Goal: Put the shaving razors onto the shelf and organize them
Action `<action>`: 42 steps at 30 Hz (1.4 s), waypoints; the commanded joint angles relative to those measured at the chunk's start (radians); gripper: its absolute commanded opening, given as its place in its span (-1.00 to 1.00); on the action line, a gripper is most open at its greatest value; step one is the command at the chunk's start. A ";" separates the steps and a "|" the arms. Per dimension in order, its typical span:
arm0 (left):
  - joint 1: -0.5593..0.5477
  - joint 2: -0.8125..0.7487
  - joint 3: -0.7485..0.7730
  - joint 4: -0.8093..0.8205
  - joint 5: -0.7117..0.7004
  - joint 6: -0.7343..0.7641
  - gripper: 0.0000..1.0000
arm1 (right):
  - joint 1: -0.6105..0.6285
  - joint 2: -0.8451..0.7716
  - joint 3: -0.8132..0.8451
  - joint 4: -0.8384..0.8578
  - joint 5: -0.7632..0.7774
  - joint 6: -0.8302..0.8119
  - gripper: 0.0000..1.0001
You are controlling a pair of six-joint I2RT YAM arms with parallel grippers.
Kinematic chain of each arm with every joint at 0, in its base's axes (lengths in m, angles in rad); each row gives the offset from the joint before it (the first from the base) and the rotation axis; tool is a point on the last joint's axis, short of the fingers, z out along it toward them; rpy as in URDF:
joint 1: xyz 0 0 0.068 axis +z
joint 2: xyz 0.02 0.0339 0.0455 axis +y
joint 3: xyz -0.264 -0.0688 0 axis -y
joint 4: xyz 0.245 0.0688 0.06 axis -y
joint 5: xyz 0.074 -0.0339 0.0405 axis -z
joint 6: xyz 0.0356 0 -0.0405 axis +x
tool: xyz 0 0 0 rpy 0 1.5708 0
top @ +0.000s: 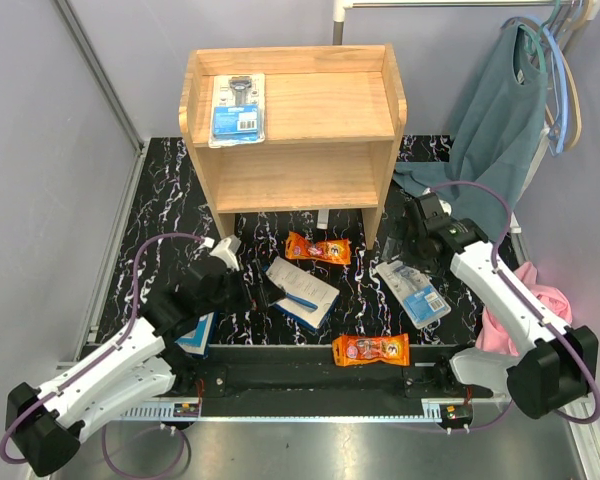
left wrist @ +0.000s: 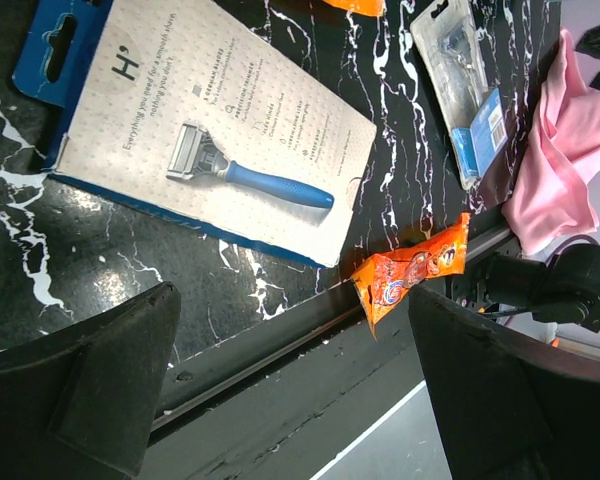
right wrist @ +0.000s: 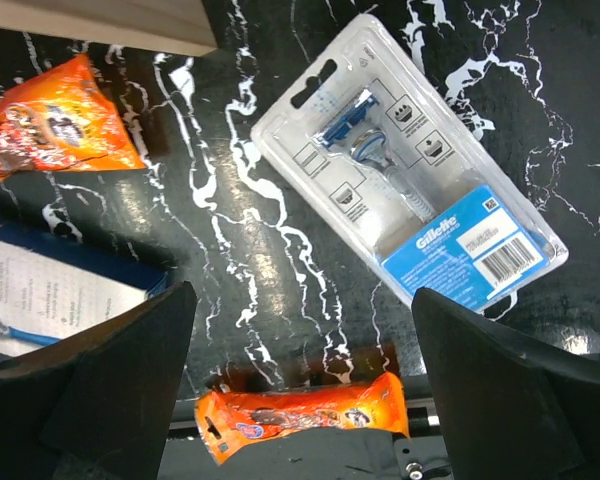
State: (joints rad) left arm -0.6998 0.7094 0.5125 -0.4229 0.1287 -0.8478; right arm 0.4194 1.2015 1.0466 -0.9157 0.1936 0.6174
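While I am standing here, the black white-veined marble tabletop [top: 170,190] is taking up most of the floor of the cell, and the pale natural-wood two-tier shelf [top: 320,105] is sitting at its far side. A teal cloth [top: 500,120] is hanging at the far right, and a pink cloth [top: 540,300] is lying crumpled beside the right arm. The left gripper [top: 255,297] is hovering with its jaws spread wide and gripping nothing, just beside a white-and-blue flat box picturing a razor [top: 302,292] that is lying tilted in the middle of the table. A second white-and-blue flat box [top: 197,335] is poking out from under the left arm near the front edge. The right gripper [top: 405,255] is hanging wide apart and empty too, above a clear blister pack on a blue card [top: 412,290] that is lying flat on the marble, right of the shelf's leg. Another clear blister on a blue card [top: 238,110] is resting flat on the left part of the shelf's top tier. One glossy orange packet [top: 318,248] is lying just in front of the shelf, near the central box, and a second glossy orange packet [top: 370,349] is sitting at the table's near edge, between the two arm bases.
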 commanded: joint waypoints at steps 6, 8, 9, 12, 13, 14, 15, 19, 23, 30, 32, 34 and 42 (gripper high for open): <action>-0.027 0.028 -0.011 0.098 0.018 -0.020 0.98 | -0.174 0.015 -0.173 0.173 -0.244 -0.110 0.99; -0.035 0.033 -0.009 0.104 0.015 -0.023 0.98 | -0.208 0.024 -0.200 0.198 -0.247 -0.122 0.99; -0.036 0.035 -0.012 0.105 0.015 -0.023 0.98 | -0.217 0.029 -0.204 0.205 -0.252 -0.126 0.99; -0.046 0.045 -0.014 0.116 0.014 -0.028 0.98 | -0.235 0.064 -0.211 0.224 -0.270 -0.143 0.99; -0.047 0.050 -0.015 0.118 0.012 -0.030 0.98 | -0.238 0.085 -0.209 0.225 -0.269 -0.143 0.99; -0.050 0.056 -0.017 0.124 0.014 -0.033 0.98 | -0.237 0.096 -0.209 0.224 -0.267 -0.143 1.00; -0.052 0.058 -0.017 0.127 0.012 -0.036 0.98 | -0.237 0.105 -0.211 0.227 -0.267 -0.143 1.00; -0.061 0.068 -0.023 0.142 0.014 -0.042 0.98 | -0.240 0.157 -0.218 0.235 -0.229 -0.125 1.00; -0.064 0.073 -0.026 0.144 0.012 -0.039 0.98 | -0.245 0.185 -0.217 0.248 -0.200 -0.128 0.99; -0.069 0.078 -0.037 0.154 0.012 -0.048 0.98 | -0.245 0.197 -0.200 0.264 -0.166 -0.150 0.99; -0.072 0.081 -0.045 0.162 0.012 -0.051 0.98 | -0.246 0.210 -0.188 0.267 -0.158 -0.163 0.99; -0.076 0.084 -0.048 0.167 0.012 -0.054 0.98 | -0.245 0.220 -0.178 0.267 -0.152 -0.174 0.99; -0.095 0.107 -0.037 0.173 0.022 -0.051 0.98 | -0.245 0.340 -0.137 0.279 -0.141 -0.212 0.99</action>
State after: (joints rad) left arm -0.7818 0.8036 0.4641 -0.3092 0.1291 -0.8959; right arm 0.1799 1.4780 0.8688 -0.6823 0.0368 0.4397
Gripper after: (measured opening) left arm 0.988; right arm 0.994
